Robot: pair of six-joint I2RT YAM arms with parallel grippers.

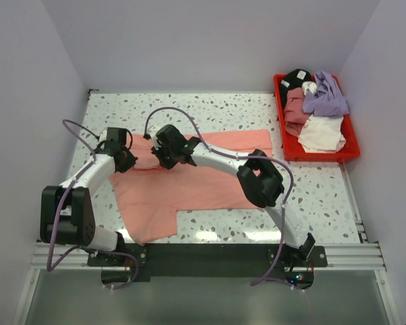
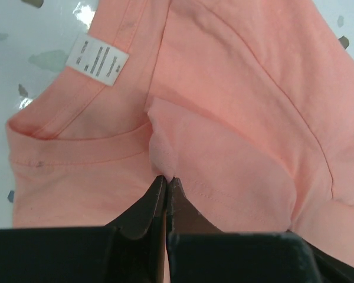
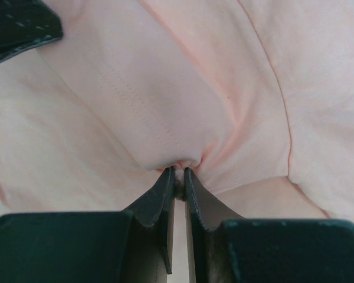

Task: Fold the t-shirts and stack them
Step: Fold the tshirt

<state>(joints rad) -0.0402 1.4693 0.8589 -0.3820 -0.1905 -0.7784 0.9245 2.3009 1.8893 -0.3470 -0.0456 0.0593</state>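
Observation:
A salmon-pink t-shirt (image 1: 189,177) lies spread on the speckled table (image 1: 311,196). My left gripper (image 1: 126,160) sits at its left end by the collar. In the left wrist view it (image 2: 166,178) is shut on a pinch of the pink fabric (image 2: 224,159) just below the collar, whose white label (image 2: 98,59) shows. My right gripper (image 1: 168,157) sits just right of the left one. In the right wrist view it (image 3: 179,171) is shut on a bunched fold of the same shirt (image 3: 165,106).
A red bin (image 1: 292,150) at the table's back right holds several crumpled shirts: purple (image 1: 327,96), dark pink (image 1: 296,108), white (image 1: 321,133) and a black one (image 1: 296,76). White walls enclose the table on three sides.

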